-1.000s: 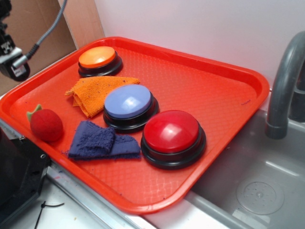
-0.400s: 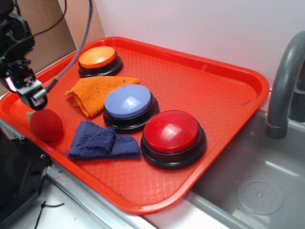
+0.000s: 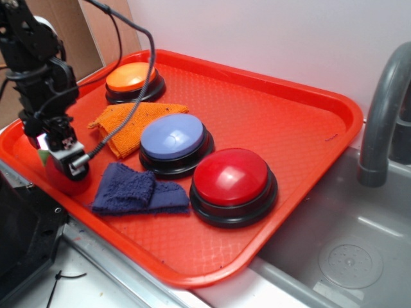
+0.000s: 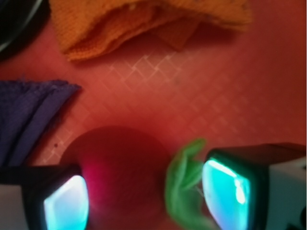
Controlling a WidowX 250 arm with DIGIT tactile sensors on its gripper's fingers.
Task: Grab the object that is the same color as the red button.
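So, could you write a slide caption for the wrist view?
Open gripper straddling the red plush strawberry on the tray.

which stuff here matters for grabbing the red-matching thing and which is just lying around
Belongs to the job:
strawberry
red button
claw, open around the strawberry

Just lying about:
orange button
blue button
orange cloth
blue cloth
tray
faucet

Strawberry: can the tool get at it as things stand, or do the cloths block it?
Probably yes. In the wrist view the open tool already straddles the strawberry, one finger on each side. The blue cloth and orange cloth lie clear of the gap.
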